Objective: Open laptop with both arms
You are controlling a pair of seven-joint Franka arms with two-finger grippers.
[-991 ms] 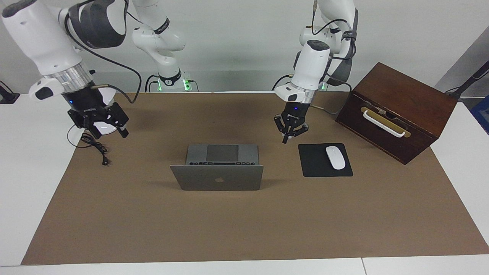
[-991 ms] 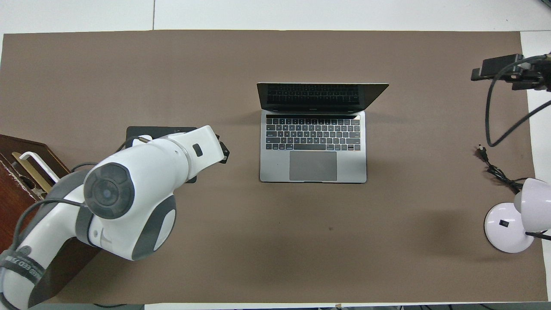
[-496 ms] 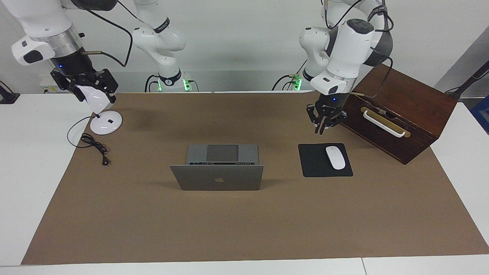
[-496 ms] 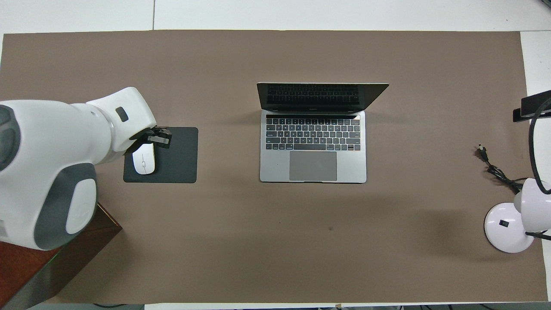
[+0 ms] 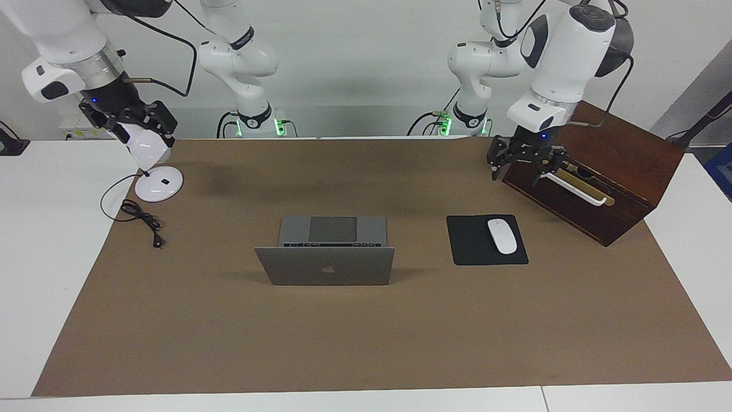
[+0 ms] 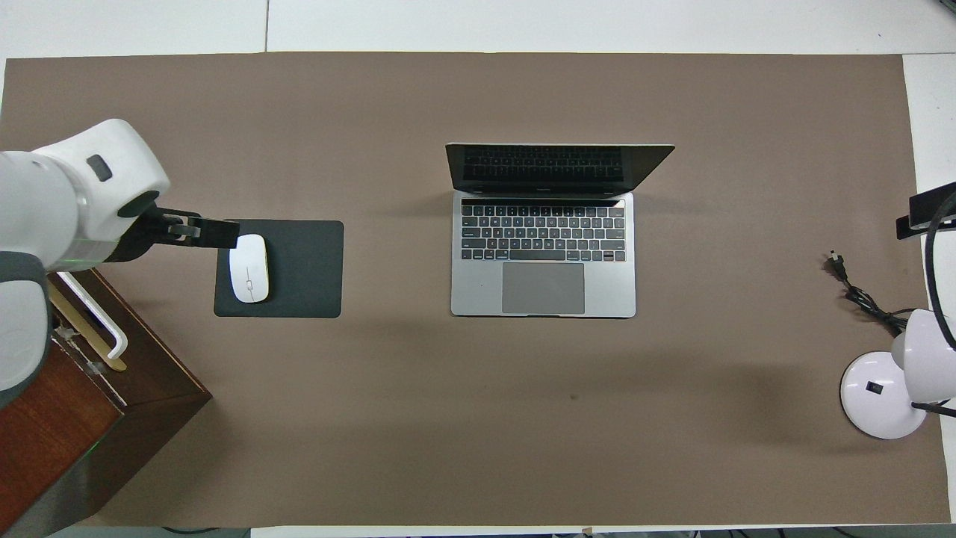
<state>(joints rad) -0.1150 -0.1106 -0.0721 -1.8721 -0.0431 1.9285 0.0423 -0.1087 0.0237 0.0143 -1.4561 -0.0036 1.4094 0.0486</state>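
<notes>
The silver-grey laptop stands open in the middle of the brown mat, with its lid upright and its keyboard and trackpad facing the robots. Neither gripper touches it. My left gripper hangs open and empty in the air at the edge of the wooden box, over the strip between the box and the mouse pad. My right gripper is raised over the white desk lamp at the right arm's end of the table. Its fingers stand apart and nothing is in them.
A black mouse pad with a white mouse lies beside the laptop toward the left arm's end. The tilted dark wooden box has a white handle. The lamp base and a loose black cable lie at the right arm's end.
My left gripper has swung away from beside the laptop, past the mouse pad, to the box, and it has opened. My right gripper has risen a little further and shifted above the lamp.
</notes>
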